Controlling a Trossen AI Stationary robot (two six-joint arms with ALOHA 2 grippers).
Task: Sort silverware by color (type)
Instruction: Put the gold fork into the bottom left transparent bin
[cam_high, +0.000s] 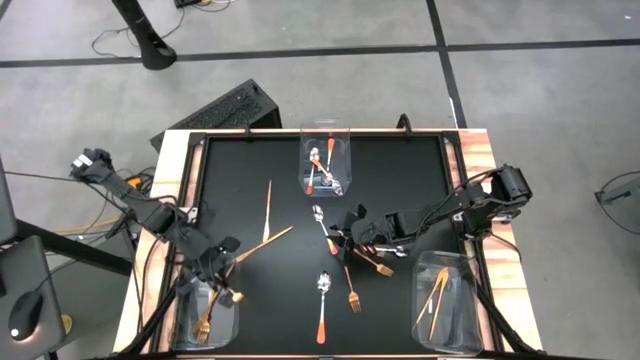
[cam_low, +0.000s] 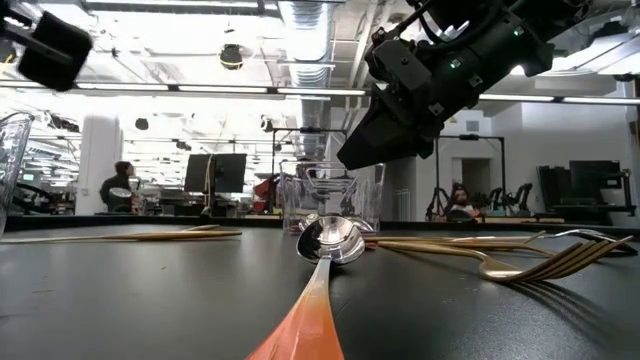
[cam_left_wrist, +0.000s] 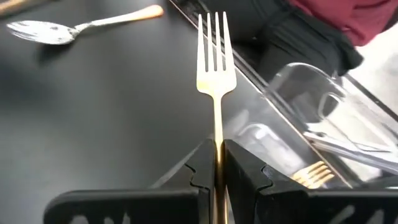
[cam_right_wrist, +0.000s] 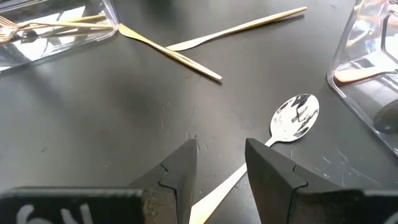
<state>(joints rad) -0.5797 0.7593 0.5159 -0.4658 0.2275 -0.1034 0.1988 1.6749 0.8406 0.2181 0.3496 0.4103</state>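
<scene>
My left gripper (cam_high: 226, 278) is shut on a gold fork (cam_left_wrist: 216, 74) at the near left of the black table, beside a clear bin (cam_left_wrist: 292, 118) that holds another gold fork (cam_left_wrist: 314, 174). My right gripper (cam_right_wrist: 221, 168) stands open mid-table, its fingers on either side of the handle of a silver-bowled spoon (cam_right_wrist: 293, 117) that lies flat; I see no touch. Two thin gold knives (cam_high: 268, 212) lie crossed left of centre. Two forks (cam_high: 353, 292) and an orange-handled spoon (cam_high: 322, 300) lie near the front. My left gripper pinches the fork's handle (cam_left_wrist: 217, 146) between its two fingers. The fingers lie along the fork, whose tines (cam_left_wrist: 213, 34) point straight ahead past the fingertips. The fork is lifted clear, slanting down over the table beside the bin's rim.
A clear bin at the far middle (cam_high: 325, 165) holds spoons. Another at the near right (cam_high: 445, 300) holds gold knives. A person in red and black (cam_left_wrist: 323, 25) stands just past the table edge by the left bin. Raised wooden borders frame the black mat.
</scene>
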